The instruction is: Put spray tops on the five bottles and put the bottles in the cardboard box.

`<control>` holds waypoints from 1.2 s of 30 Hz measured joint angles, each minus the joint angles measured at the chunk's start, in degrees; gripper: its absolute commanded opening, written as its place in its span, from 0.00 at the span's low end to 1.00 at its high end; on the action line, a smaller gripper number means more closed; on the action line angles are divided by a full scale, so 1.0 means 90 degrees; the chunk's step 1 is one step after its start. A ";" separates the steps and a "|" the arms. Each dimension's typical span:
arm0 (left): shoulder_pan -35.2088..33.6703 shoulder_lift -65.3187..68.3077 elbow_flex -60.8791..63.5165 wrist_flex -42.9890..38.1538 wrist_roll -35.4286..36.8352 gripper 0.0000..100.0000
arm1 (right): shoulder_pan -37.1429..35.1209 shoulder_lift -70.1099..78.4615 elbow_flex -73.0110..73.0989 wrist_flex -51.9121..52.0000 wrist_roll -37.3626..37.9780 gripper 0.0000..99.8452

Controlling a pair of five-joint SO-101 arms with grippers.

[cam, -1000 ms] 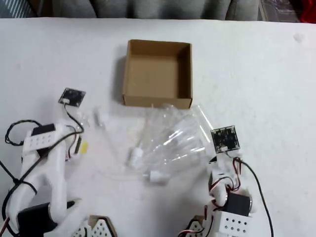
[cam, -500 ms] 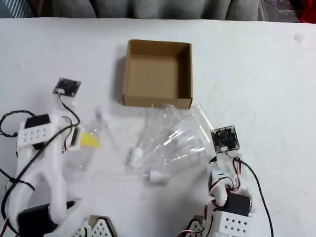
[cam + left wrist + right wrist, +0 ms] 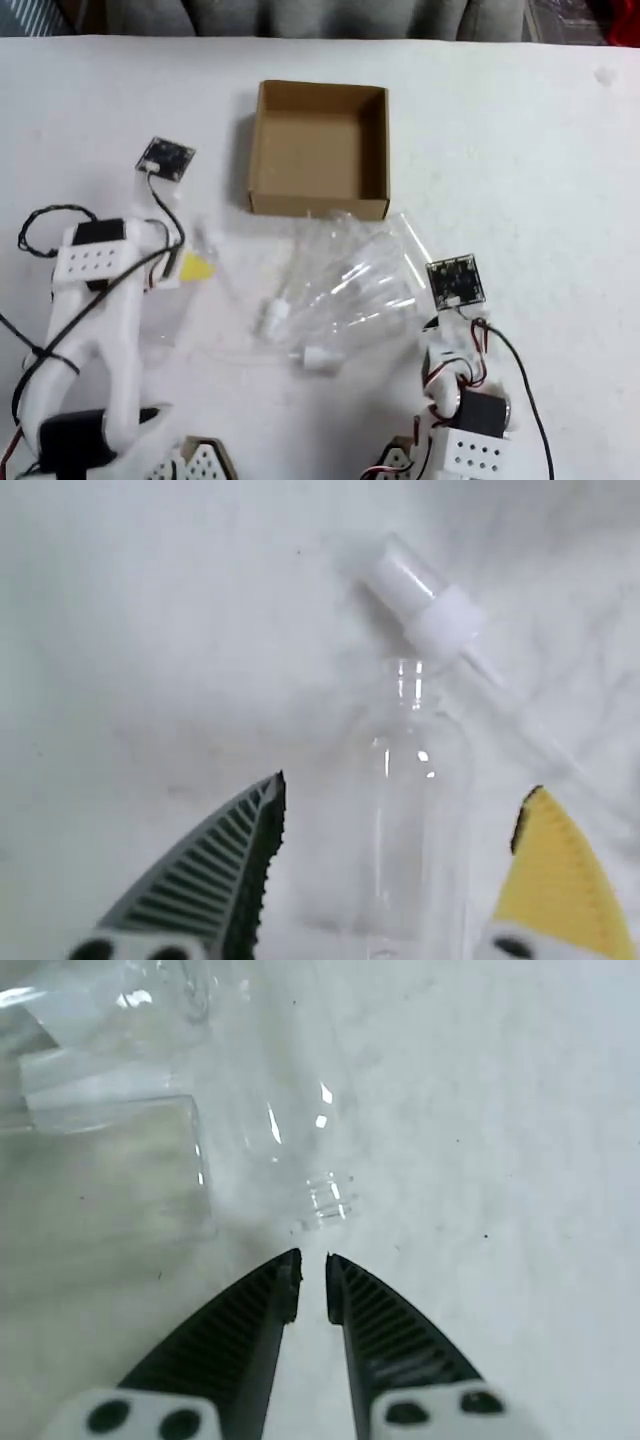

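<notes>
Cardboard box [image 3: 318, 207], bottles [image 3: 355, 280] heaped just outside, L gripper [image 3: 405, 788] apart astride lone bottle [image 3: 420, 730], R gripper [image 3: 312, 1257] together

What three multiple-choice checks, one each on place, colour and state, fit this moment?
1. Where is the box from the bottle pile? A. on the far side from the arms. B. between the arms' bases. C. under the pile.
2. What colours are the left end effector's fingers? A. both black. B. one grey, one yellow. C. both white.
3. What state is the left end effector in? A. shut on a spray top. B. shut on nothing. C. open, a bottle between its fingers.
Key: 1 A, the high view shows it beyond the pile; 2 B, the left wrist view shows both; 3 C, the bottle lies in the wide gap.
</notes>
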 measured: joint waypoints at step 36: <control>-0.0371 0.2569 -0.1074 -0.0381 0.0195 0.03 | 0.0000 0.0000 0.0000 0.0000 0.0000 0.02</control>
